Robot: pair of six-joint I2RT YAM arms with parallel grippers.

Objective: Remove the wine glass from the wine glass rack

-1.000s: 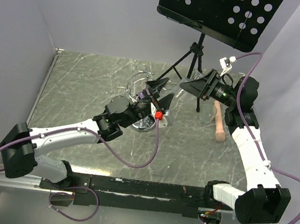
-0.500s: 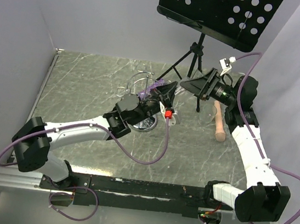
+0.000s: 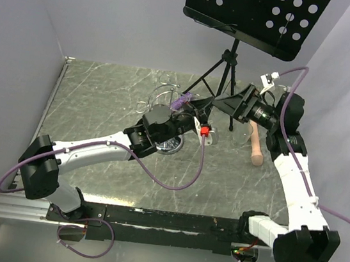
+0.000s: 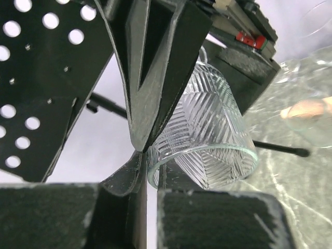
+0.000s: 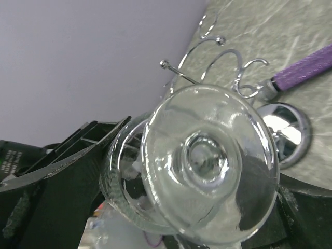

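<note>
In the left claw [image 3: 196,108]: wine glass [image 4: 207,129] clenched by its rim, off the rack [image 5: 288,132] | right claw [image 3: 224,102] spread open | guessing handover; next, right backs away

One wine glass [image 4: 207,132], one wine glass rack [image 5: 287,129], one black music stand [image 3: 255,12] at twelve o'clock, one wooden stick [image 3: 255,145] at three o'clock, two hands: left hand [image 3: 196,108], right hand [image 3: 221,102].

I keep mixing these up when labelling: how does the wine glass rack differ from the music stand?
The wine glass rack is shiny chrome; the music stand is black. The rack rests on a round disc base, the stand on tripod legs. The rack ends in curved wire loops, the stand in a perforated desk much higher up. Both stand on the table.
</note>
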